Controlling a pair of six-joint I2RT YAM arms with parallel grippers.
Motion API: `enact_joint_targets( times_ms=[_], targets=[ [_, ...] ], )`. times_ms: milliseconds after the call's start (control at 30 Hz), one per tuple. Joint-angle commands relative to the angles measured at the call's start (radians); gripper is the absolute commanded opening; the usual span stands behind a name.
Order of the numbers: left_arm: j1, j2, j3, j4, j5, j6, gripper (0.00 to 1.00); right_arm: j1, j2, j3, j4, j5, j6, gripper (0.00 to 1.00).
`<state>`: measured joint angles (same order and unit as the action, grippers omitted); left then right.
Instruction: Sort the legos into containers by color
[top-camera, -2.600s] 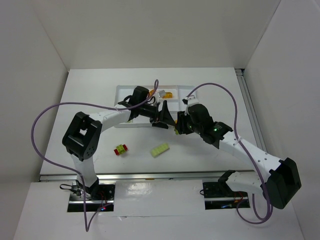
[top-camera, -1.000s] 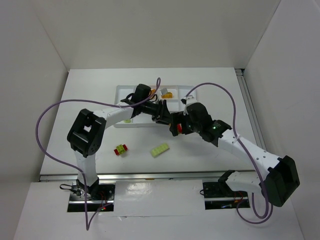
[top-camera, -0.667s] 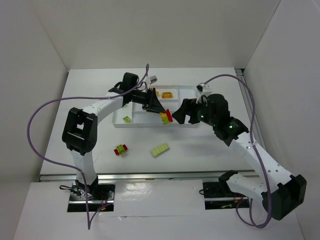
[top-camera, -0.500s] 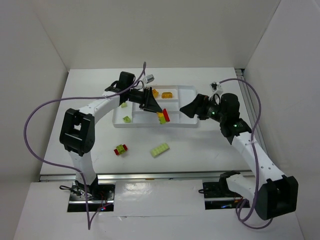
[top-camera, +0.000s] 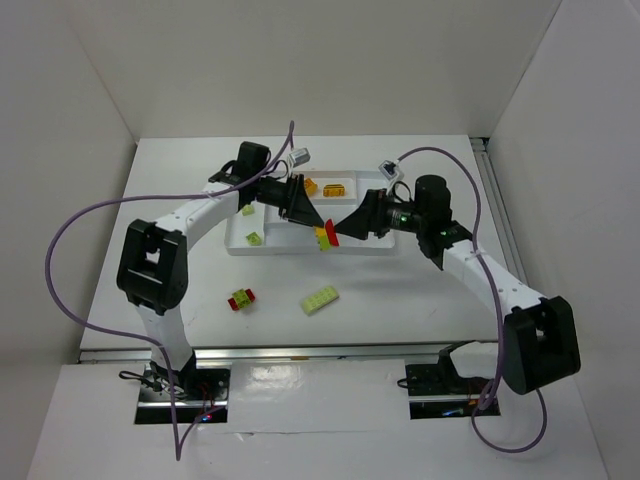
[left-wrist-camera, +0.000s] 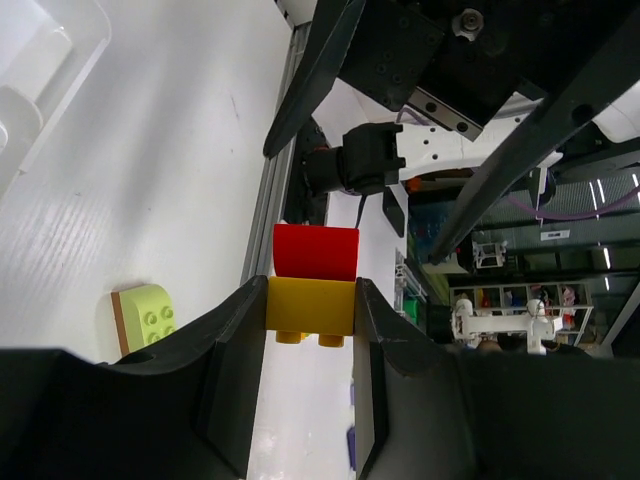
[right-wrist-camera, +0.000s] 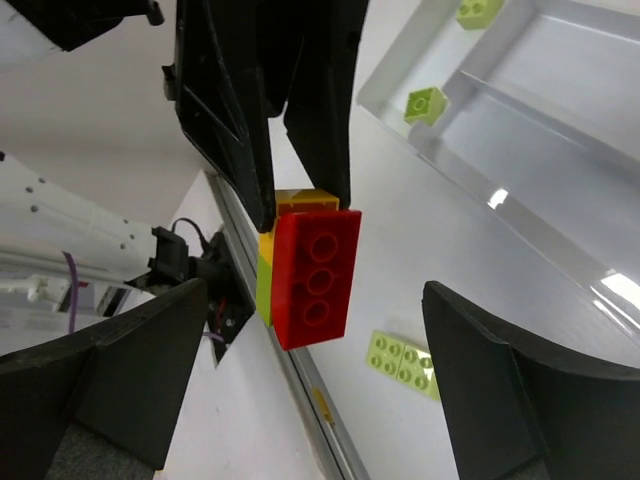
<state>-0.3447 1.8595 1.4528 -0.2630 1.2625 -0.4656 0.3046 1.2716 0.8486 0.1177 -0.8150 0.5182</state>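
Note:
My left gripper (top-camera: 320, 230) (left-wrist-camera: 310, 310) is shut on a small stack of legos (top-camera: 325, 237), held in the air over the front rim of the white tray (top-camera: 240, 250). The fingers clamp the stack's yellow brick (left-wrist-camera: 310, 303), and a red brick (left-wrist-camera: 316, 251) (right-wrist-camera: 315, 275) sits on its outer end, with a green edge behind. My right gripper (top-camera: 343, 229) (right-wrist-camera: 320, 370) is open and faces the stack from the right, its fingers on either side of the red brick and not touching it. In the tray lie light green legos (top-camera: 255, 238) (right-wrist-camera: 425, 103) and orange ones (top-camera: 338, 189).
On the table in front of the tray lie a light green flat brick (top-camera: 320, 299) (right-wrist-camera: 405, 362) and a red-yellow-green stack (top-camera: 241, 298). A green brick on a tan base (left-wrist-camera: 145, 318) shows in the left wrist view. Purple cables loop over both arms.
The two grippers parted. My left gripper carried the stack up and left over the tray's front rim. My right gripper swung away to the right, then came back to face the stack.

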Motion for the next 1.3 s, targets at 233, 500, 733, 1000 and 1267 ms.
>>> enact_joint_targets(
  times_ms=[233, 500, 733, 1000, 1267],
  targets=[
    [-0.005, -0.078, 0.031, 0.028, 0.058, 0.053, 0.0, 0.041, 0.103, -0.036, 0.258, -0.167, 0.06, 0.88],
    [-0.014, -0.088, 0.021, 0.042, 0.058, 0.044, 0.0, 0.05, 0.121, -0.023, 0.304, -0.167, 0.092, 0.5],
    [-0.014, -0.088, 0.012, 0.042, 0.058, 0.044, 0.0, 0.041, 0.112, -0.057, 0.332, -0.167, 0.117, 0.4],
    [-0.014, -0.069, 0.012, 0.042, 0.058, 0.044, 0.0, 0.021, 0.078, -0.085, 0.341, -0.177, 0.126, 0.39],
    [0.013, -0.069, 0.012, 0.033, 0.049, 0.044, 0.0, 0.011, 0.078, -0.108, 0.362, -0.177, 0.154, 0.33]
  ],
)
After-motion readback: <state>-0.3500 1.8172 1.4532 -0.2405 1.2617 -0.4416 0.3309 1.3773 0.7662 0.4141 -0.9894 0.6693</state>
